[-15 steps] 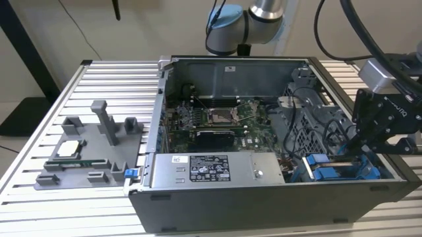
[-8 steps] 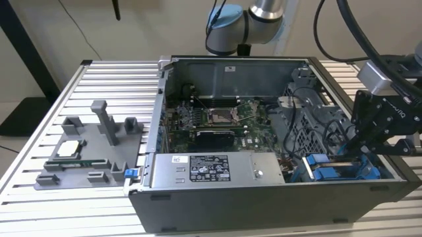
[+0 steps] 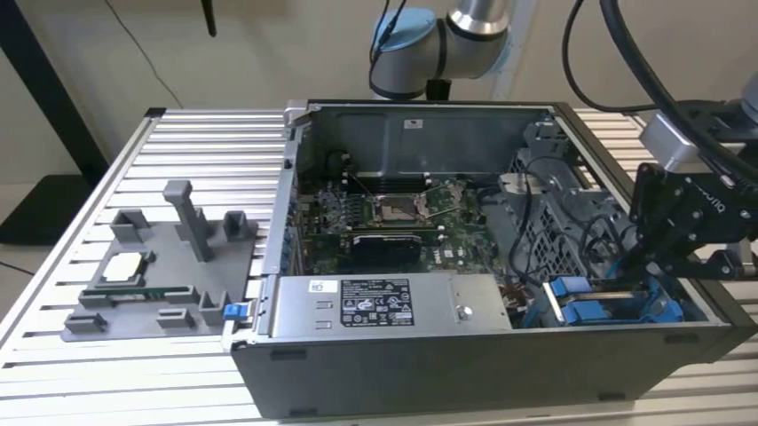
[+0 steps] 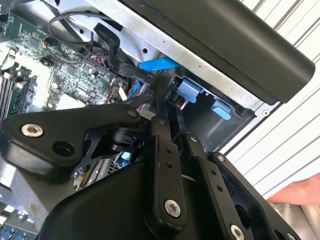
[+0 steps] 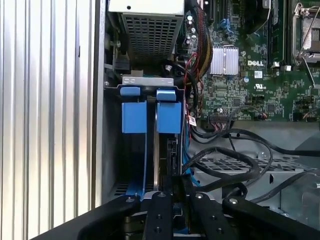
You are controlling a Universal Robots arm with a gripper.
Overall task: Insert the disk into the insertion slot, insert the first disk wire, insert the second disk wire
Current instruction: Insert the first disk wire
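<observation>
The disk (image 5: pixel 169 118), a flat drive seen edge-on in its bright blue plastic carrier frame, stands inside the insertion slot (image 5: pixel 148 80). In the exterior view, a ribbed silvery metal surface (image 3: pixel 177 142) carries an open dark grey metal computer case (image 3: pixel 474 373). A grey plastic fixture plate (image 3: pixel 154 275) lies at nine o'clock from the case. Inside the case, a green square motherboard (image 3: pixel 391 213) fills the middle, and a grey labelled power-supply box (image 3: pixel 391 306) sits at six o'clock. The insertion slot (image 3: pixel 604 306), a rectangular grey metal drive cage with blue plastic parts, occupies the four o'clock corner. The black metal claw (image 3: pixel 634 266) reaches down into that corner. In the second wrist view, the claw (image 4: pixel 159 86) is pinched closed on the end of a thin black wire (image 4: pixel 120 65), just beside the blue carrier parts. In the first wrist view, the claw (image 5: pixel 170 182) lines up with the disk's edge.
</observation>
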